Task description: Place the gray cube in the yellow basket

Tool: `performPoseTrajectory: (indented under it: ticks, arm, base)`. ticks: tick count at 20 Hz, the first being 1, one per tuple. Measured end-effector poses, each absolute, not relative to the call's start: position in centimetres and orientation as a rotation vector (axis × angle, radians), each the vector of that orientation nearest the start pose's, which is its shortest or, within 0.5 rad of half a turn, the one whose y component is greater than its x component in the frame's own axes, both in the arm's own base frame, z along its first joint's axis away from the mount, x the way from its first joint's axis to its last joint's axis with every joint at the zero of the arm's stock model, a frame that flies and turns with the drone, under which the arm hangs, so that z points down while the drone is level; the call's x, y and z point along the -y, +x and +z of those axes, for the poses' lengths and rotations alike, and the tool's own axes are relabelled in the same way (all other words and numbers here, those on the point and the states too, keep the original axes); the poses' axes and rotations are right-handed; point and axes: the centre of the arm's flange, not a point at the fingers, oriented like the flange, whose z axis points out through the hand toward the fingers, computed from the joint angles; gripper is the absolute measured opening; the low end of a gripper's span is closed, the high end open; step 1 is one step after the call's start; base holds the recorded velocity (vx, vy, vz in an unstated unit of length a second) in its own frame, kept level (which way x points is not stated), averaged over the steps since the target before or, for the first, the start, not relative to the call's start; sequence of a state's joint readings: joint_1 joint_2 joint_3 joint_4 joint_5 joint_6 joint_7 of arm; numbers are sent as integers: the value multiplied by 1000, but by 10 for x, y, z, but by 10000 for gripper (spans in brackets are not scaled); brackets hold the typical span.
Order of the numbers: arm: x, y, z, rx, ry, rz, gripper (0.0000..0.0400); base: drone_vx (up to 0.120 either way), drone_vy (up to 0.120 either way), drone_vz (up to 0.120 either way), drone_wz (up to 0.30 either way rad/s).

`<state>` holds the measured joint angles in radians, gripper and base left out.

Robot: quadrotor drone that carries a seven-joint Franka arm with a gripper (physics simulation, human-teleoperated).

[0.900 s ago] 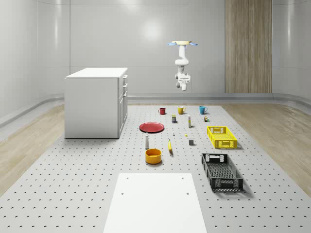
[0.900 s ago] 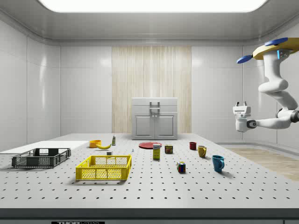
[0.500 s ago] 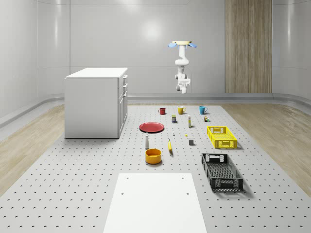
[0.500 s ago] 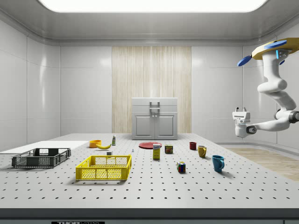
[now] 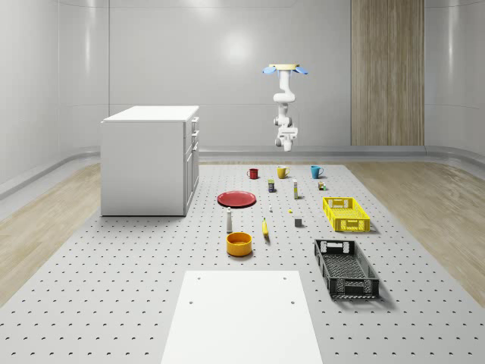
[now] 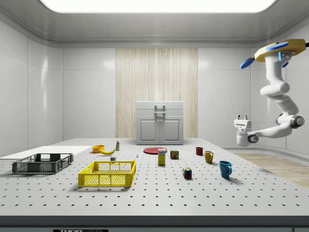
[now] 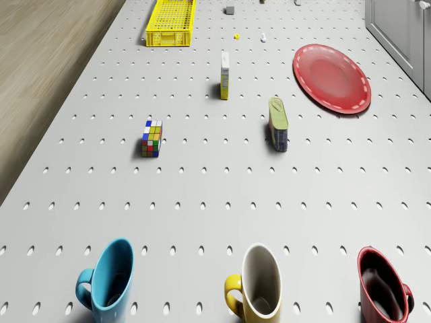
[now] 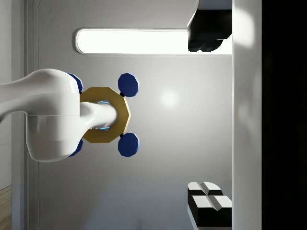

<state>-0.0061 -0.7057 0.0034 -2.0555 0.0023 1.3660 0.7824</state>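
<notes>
Gray cube (image 5: 298, 222) on perforated table (image 5: 114, 288) beside yellow basket (image 5: 345, 214); drone (image 6: 277, 50) hovering past mugs; fingers (image 8: 209, 203) spread, empty.

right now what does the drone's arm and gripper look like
The arm is glossy white with rounded, bulbous links and grey joint caps. It hangs from a flat yellow-gold octagonal drone body with blue round rotors. The gripper has a white body, and its fingers show black with white pads in the wrist view. No cables or markings are visible.
</notes>
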Motion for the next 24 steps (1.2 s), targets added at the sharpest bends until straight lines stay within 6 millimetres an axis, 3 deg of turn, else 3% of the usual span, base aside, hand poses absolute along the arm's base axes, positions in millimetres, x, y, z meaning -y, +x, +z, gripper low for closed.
performPoseTrajectory:
  ticks: [24]
  arm:
    - [0,303,691,-1199,-2894,-53,400]
  base:
    - [120,0,0,0]
